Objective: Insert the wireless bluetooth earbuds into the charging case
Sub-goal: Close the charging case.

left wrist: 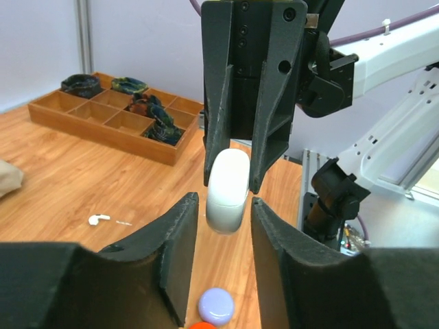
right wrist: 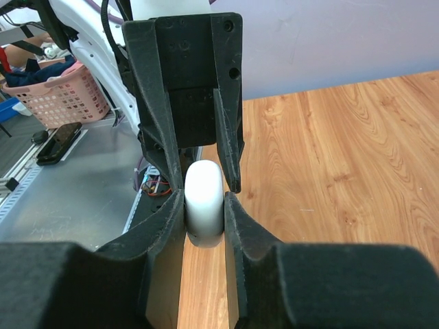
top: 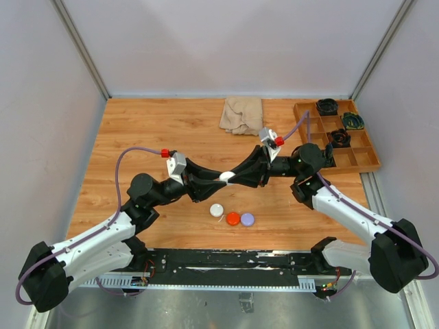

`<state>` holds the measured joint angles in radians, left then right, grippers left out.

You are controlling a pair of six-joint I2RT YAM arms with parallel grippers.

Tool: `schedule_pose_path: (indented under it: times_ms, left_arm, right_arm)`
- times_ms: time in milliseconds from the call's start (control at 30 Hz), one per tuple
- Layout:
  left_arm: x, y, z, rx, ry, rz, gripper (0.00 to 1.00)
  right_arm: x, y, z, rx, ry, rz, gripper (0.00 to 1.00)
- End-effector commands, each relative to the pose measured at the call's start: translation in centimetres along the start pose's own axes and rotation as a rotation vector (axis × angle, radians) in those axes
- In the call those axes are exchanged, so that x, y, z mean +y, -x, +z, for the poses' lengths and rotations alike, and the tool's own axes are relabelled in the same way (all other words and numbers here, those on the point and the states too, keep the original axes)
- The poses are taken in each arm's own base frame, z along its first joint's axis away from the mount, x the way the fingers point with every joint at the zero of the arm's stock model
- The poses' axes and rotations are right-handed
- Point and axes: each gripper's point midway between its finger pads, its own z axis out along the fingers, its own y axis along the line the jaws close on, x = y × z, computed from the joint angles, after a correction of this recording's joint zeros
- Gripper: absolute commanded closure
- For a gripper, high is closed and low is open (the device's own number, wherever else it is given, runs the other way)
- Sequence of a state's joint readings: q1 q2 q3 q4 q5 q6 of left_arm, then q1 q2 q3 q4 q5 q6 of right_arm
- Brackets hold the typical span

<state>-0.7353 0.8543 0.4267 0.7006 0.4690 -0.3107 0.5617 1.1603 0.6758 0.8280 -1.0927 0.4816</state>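
In the overhead view the charging case [top: 226, 177] was only a white speck where the two black arms met above the table [top: 137, 130]. No view showed a lid seam or whether the case was open. The red puck [left wrist: 201, 325] was cut off by the lower edge of the left wrist view, just beside the lilac puck [left wrist: 217, 306]. One earbud [left wrist: 98, 219] lay on the wood, well apart from the case (white and stemmed, but too small to make out more). The dark bundles in the far compartments of the tray [left wrist: 103, 130] could not be identified.

Up close the case was smooth, glossy white plastic, a rounded pill shape held off the table. The right gripper [right wrist: 204, 205] clamped it, its matte black fingers pressed flat against both sides. The left gripper [left wrist: 225, 209] had let go: its angular fingers flanked the case's other end with a sliver of gap on each side. The table was warm wood-grain board. The tray was plain wood with square partitions. A crumpled beige cloth [top: 241, 114] lay near the far edge, and a white puck [top: 217, 210] sat by the red one.
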Motion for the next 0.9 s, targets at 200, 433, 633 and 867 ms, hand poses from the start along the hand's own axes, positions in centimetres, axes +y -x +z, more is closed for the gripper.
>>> schedule_pose_path:
  times_ms: [200,433,633,867]
  left_arm:
    - [0.12,0.44,0.34,-0.021,-0.008,0.011,0.48]
    - [0.0,0.11,0.59,-0.014,-0.024,-0.008,0.47]
    - [0.01,0.0,0.76,-0.015,-0.03,-0.011,0.51]
    - [0.15,-0.4,0.87,-0.009,-0.03,-0.019,0.52]
  right_arm:
    - [0.58,1.77,0.52,-0.018,-0.012,-0.079,0.95]
    - [0.71,1.94,0.64,-0.024,-0.017,-0.094,0.95]
    - [0.7,1.97,0.76,-0.025,-0.018,-0.096,0.95]
    - [0.69,2.26,0.79,-0.035,-0.026,-0.107,0.96]
